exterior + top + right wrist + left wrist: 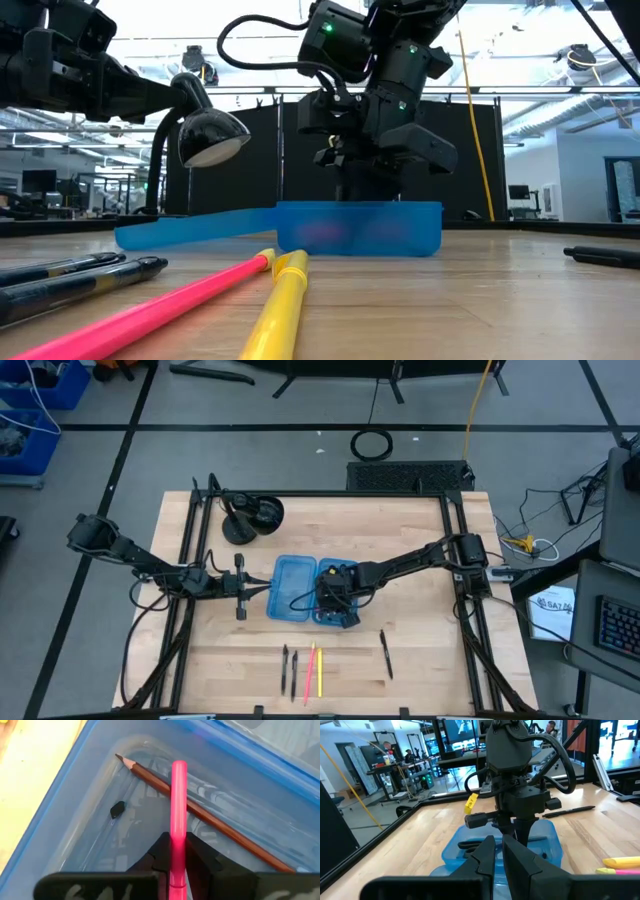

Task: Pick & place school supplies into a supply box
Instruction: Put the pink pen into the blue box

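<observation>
The supply box (292, 588) lies opened flat at mid-table, a translucent blue case of two halves. My right gripper (177, 845) reaches slanting down into the right half (60, 805), shut on a pink pen (178, 795). A brown pencil (210, 822) lies on that half's floor, beneath the pen. My left gripper (262, 588) stands level above the left half's outer edge, fingers (487, 857) close together. Several more pens lie loose near the front edge: two black (289, 668), one pink (310, 672), one yellow (319, 672) and one black (386, 655). My left gripper hovers well above the left half's outer edge (447, 870), coming level from the table's left. Its fingers do not touch it; that half lies flat on the table. My right gripper pinches the pink pen's shaft (178, 827) between its two fingers, coming slanting from above. The pen runs along the fingers, sticks out ahead of them and crosses over the pencil. Whether its far end touches the floor, I cannot tell.
A black round object on a stand (250, 518) sits at the back left, behind the box. A small black bit (117, 809) lies on the box floor near the pencil's point. Dark frame rails (185, 560) run along both table sides.
</observation>
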